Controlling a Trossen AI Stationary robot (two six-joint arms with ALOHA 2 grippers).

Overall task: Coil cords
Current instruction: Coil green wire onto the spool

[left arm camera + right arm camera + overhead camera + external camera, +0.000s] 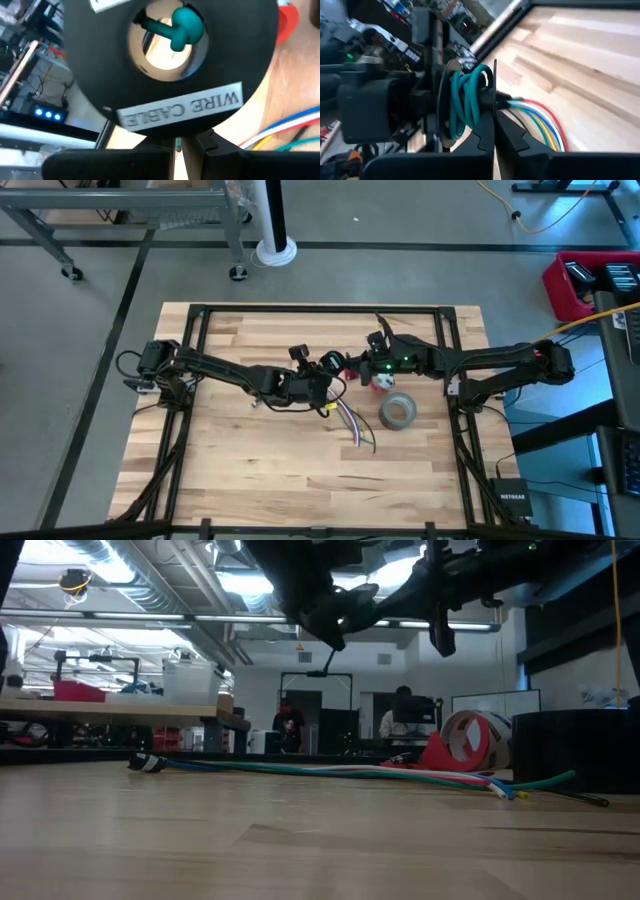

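Note:
A black spool (170, 75) labelled "WIRE CABLE" is held between my two grippers above the middle of the table (331, 366). A dark green wire (467, 97) is coiled around its core between the two flanges, and one end sticks through the centre hole (182, 27). The bundle of multicoloured strands (350, 420) lies loose on the wood just nearer than the spool, stretched flat in the low view (400, 772). My left gripper (177, 145) and my right gripper (494, 135) are each shut on the spool. My left gripper pinches the rim of the spool's labelled flange (176, 136) between its two fingers, coming at a downward slant from the table's left. The spool stands on edge, lifted clear of the table. My right gripper pinches the thin edge of a flange (493, 117) between its two fingers, right beside the green coil, coming level from the table's right. The spool is clear of the wood.
A grey tape roll (398, 412) lies flat right of the strands. A small red-and-white piece (376, 376) lies under my right arm; it shows as a red-and-white roll in the low view (468, 740). Black frame rails (320, 310) border the wooden top.

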